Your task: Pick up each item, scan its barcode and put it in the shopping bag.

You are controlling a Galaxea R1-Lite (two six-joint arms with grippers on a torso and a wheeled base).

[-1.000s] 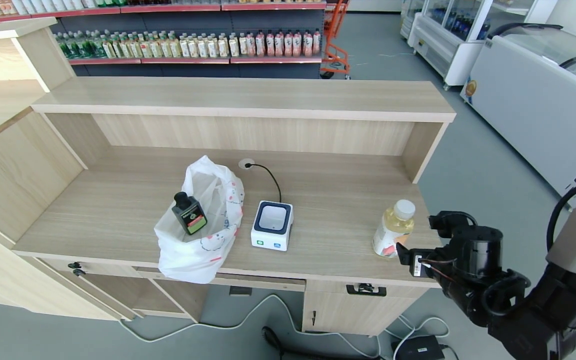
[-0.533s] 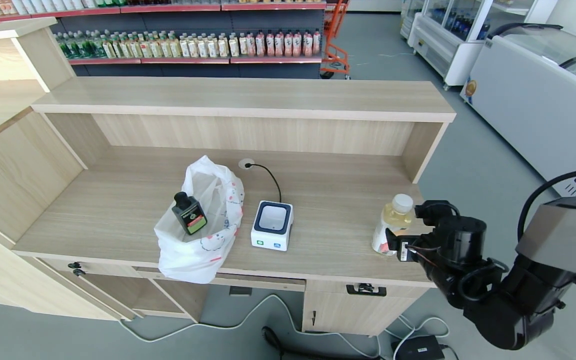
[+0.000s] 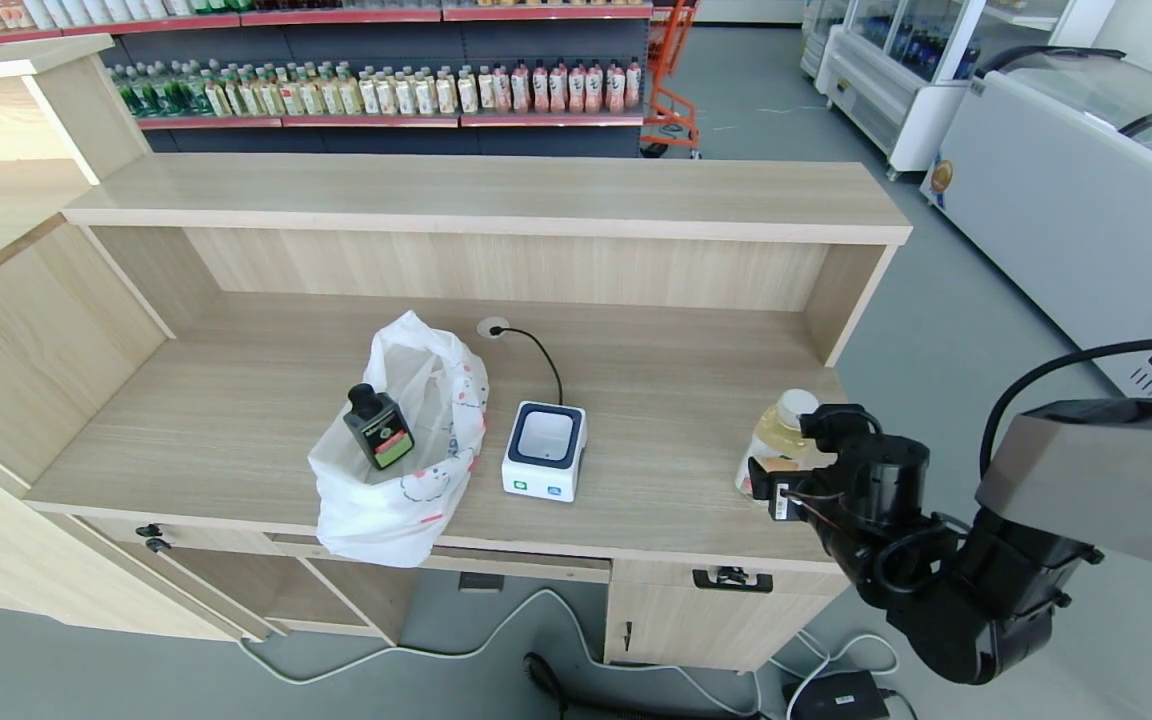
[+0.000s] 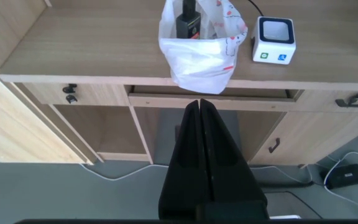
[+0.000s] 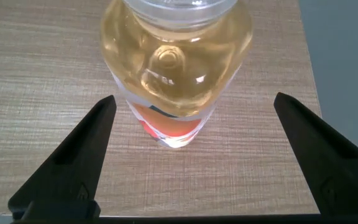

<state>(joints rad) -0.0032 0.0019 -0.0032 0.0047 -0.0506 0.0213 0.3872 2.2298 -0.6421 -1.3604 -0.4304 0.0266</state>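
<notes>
A clear bottle of yellow drink (image 3: 774,438) with a white cap stands upright near the right end of the wooden counter (image 3: 656,400). My right gripper (image 3: 788,456) is open at the counter's edge, one finger on each side of the bottle (image 5: 176,68), with gaps on both sides. The white shopping bag (image 3: 406,470) stands left of centre with a dark bottle (image 3: 378,428) leaning inside. A white barcode scanner (image 3: 545,450) sits just right of the bag. My left gripper (image 4: 199,106) hangs shut below the counter front, facing the bag (image 4: 197,56) and scanner (image 4: 274,38).
A raised shelf (image 3: 486,195) and side walls enclose the counter's back and ends. The scanner's black cable (image 3: 541,355) runs back to a hole. Drawers (image 4: 210,99) lie under the front edge. Chest freezers (image 3: 1076,180) stand to the right.
My right arm has moved left and forward over the counter's corner, bringing its open fingers from beside the bottle to either side of it. The bottle has shifted slightly left and back; the bag and scanner have stayed put.
</notes>
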